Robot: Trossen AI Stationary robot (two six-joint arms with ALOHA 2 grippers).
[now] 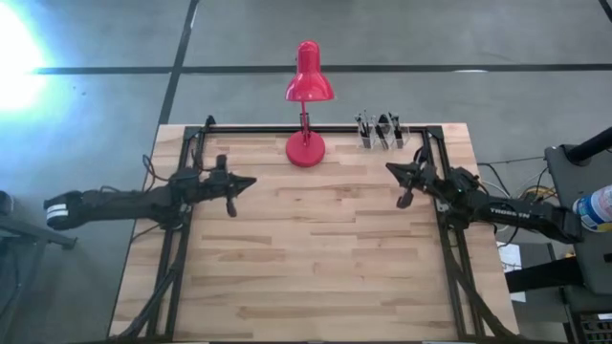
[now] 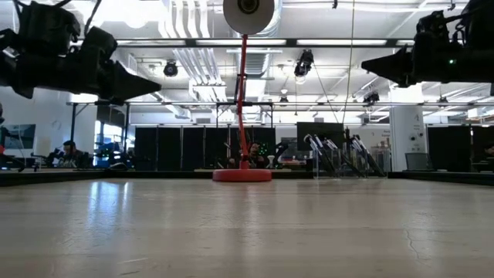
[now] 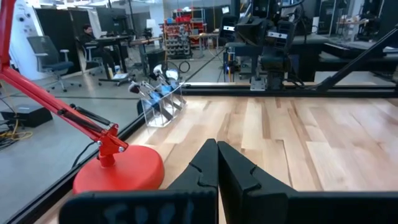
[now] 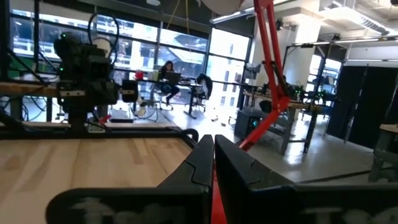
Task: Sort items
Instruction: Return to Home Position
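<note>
Worktop (image 1: 316, 258): bare planks are seen on the near side of the red lamp (image 1: 308, 86). No loose brush is noted there.

Left arm (image 1: 124, 201): held above the worktop, left of the lamp base, with its tip turned towards the lamp. Its jaws are seen clenched tip to tip, with nothing between them.

Right arm (image 1: 497, 208): held at a like height on the lamp's other side, tip also turned towards the lamp. Its jaws are likewise clenched and empty.

Brushes (image 1: 381, 127): gathered upright in the transparent organizer (image 3: 152, 115), just right of the lamp base at the worktop's far edge. The handles lean at several angles, and a count cannot be made.

Beyond the lamp: an open room with desks, and a seated person (image 3: 89, 32) far off.

Judgement: the sorting looks finished, and only the retreat to rest is left. Each arm is best drawn back away from the lamp on its own side, with height given up only once clear. More care is owed by the right arm, since the organizer sits on its side of the lamp. The stem and shade should not be brushed. Clenched, empty jaws suit the move.
</note>
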